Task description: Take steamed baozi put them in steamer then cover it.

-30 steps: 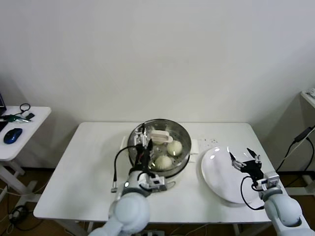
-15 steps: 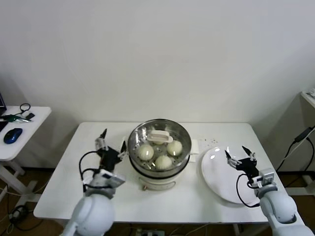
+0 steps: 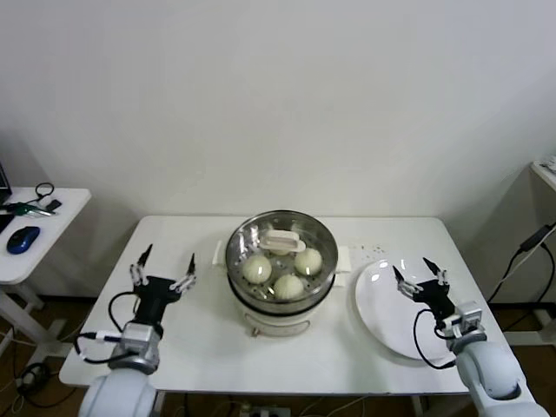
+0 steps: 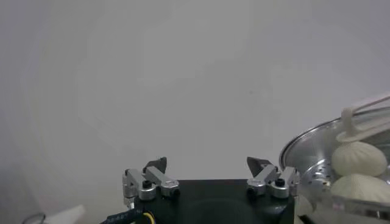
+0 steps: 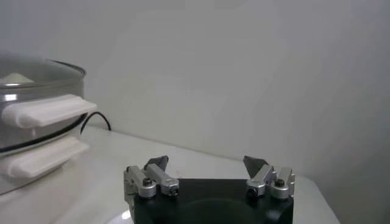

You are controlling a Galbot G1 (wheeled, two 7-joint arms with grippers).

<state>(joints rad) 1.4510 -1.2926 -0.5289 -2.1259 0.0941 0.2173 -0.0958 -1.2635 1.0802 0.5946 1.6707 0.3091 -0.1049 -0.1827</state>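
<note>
The round shiny steel steamer sits mid-table with the clear glass cover already on and off-white dough baozi inside. Left gripper and right gripper both hang spread and empty — a careless arm swing could knock the cover askew. No writing is legible.

Head camera looks down at the table; both low wrist cameras share the steamer.

Bare table lies open left of the central steamer; a white plate fills the right.
</note>
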